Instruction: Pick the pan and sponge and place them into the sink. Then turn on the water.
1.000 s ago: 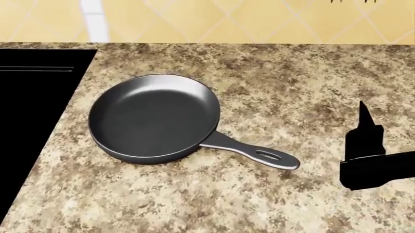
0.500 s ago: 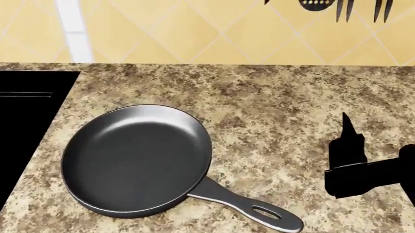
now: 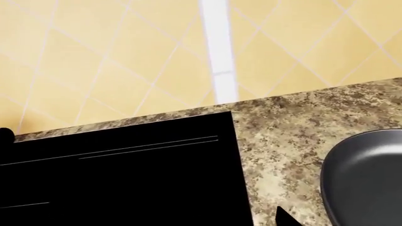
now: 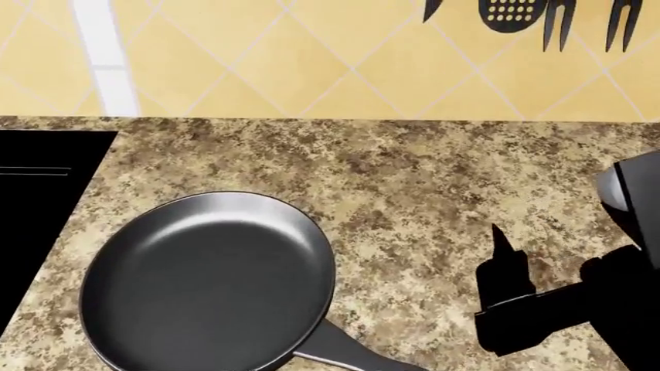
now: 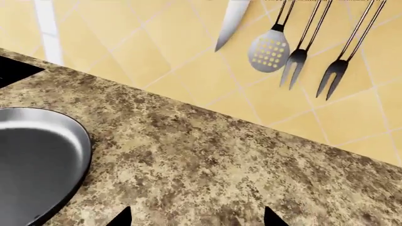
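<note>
The dark grey pan [image 4: 206, 286] lies on the granite counter, its handle [image 4: 351, 355] pointing toward the near right and cut off by the picture's edge. The black sink [image 4: 42, 201] is set into the counter just left of it. My right gripper [image 4: 505, 267] hovers over bare counter to the right of the pan, open and empty [image 5: 196, 219]; the pan's rim [image 5: 37, 160] shows beside it. My left gripper [image 3: 201, 221] is over the sink's [image 3: 125, 174] edge, open, with one fingertip [image 3: 284, 218] showing against the counter. The pan [image 3: 370, 174] lies beyond it. The sponge is out of view.
Granite countertop [image 4: 433, 178] runs back to a yellow tiled wall [image 4: 258, 54]. Black utensils [image 4: 511, 15] hang on the wall at the back right; in the right wrist view they show as a knife [image 5: 231, 21], a slotted spoon [image 5: 269, 54] and forks [image 5: 333, 75].
The head view has tilted up, so the pan sits lower and more to the left in the picture and the hanging utensils show. My right gripper has moved left, nearer the pan.
</note>
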